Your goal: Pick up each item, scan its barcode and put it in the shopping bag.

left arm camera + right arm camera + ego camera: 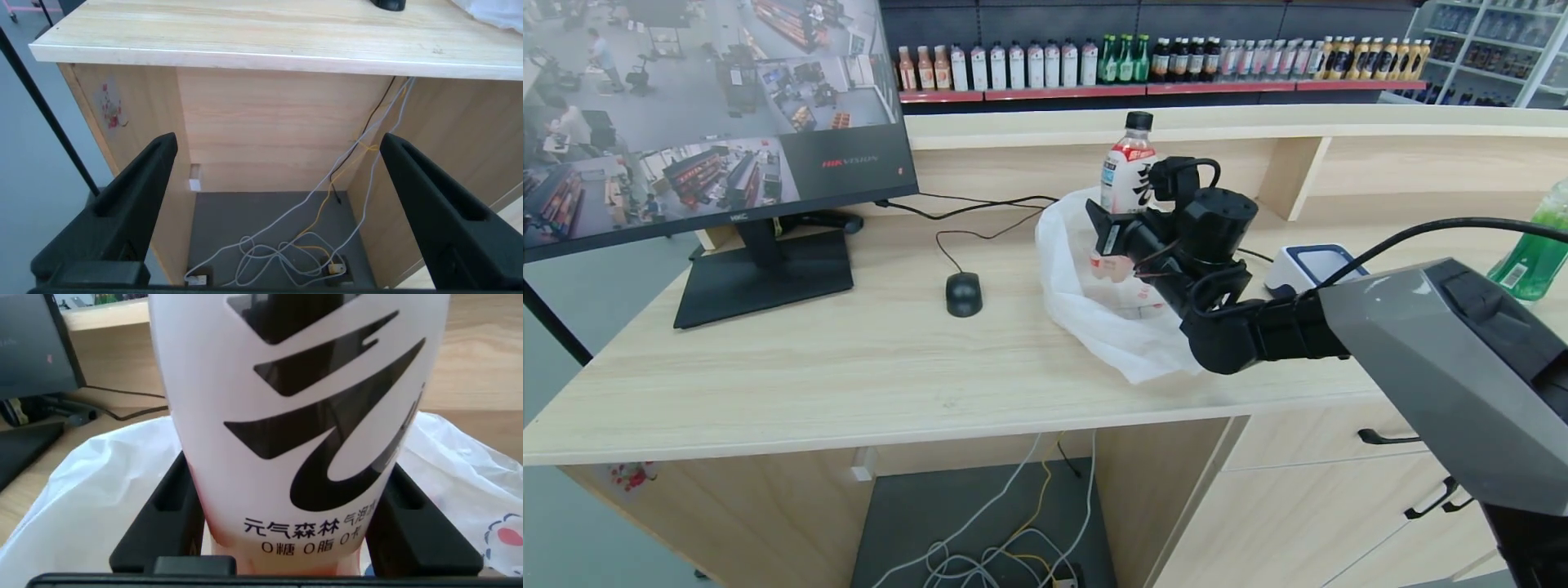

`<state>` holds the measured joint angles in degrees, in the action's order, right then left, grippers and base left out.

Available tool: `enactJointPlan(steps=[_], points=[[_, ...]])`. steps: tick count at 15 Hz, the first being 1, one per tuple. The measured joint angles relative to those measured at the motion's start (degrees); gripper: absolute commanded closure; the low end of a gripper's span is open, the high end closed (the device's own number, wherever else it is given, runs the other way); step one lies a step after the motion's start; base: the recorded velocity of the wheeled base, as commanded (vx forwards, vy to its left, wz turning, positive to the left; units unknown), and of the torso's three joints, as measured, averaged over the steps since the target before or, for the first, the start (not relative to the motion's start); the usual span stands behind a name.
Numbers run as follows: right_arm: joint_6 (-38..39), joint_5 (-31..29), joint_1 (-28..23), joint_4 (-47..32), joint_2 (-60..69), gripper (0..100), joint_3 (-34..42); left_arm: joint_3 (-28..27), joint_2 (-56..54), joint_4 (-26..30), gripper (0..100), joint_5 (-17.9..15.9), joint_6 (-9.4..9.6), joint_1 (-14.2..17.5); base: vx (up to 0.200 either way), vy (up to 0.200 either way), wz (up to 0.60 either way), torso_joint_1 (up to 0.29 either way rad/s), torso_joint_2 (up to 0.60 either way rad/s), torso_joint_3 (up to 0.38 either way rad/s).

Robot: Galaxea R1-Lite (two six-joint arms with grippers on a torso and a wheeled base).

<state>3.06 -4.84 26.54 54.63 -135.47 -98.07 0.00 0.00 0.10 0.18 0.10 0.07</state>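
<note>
My right gripper (1123,237) is shut on a white drink bottle (1128,173) with a black cap and black brush marks, held upright above the open mouth of the white plastic shopping bag (1086,306) on the counter. In the right wrist view the bottle (302,416) sits between the black fingers (167,510), with the bag (82,482) spread beneath. The white-and-blue barcode scanner (1311,268) lies just right of the bag. A green bottle (1535,253) stands at the far right. My left gripper (278,212) is open, low in front of the counter's knee space.
A monitor (694,114) on a black stand fills the counter's left, with a black mouse (964,294) and cables between it and the bag. A raised wooden ledge (1258,122) runs behind. Loose cables (286,253) lie on the floor under the counter. Drawers (1388,437) are at right.
</note>
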Motion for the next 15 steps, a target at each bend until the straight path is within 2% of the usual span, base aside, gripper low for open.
enactJointPlan(steps=[15], points=[[-1.23,-0.09,-0.37,0.44,-2.78,100,0.44,0.00,0.00,0.00,0,0.00,-0.05,0.00,0.000,0.000,0.00,0.000,0.00,0.000]])
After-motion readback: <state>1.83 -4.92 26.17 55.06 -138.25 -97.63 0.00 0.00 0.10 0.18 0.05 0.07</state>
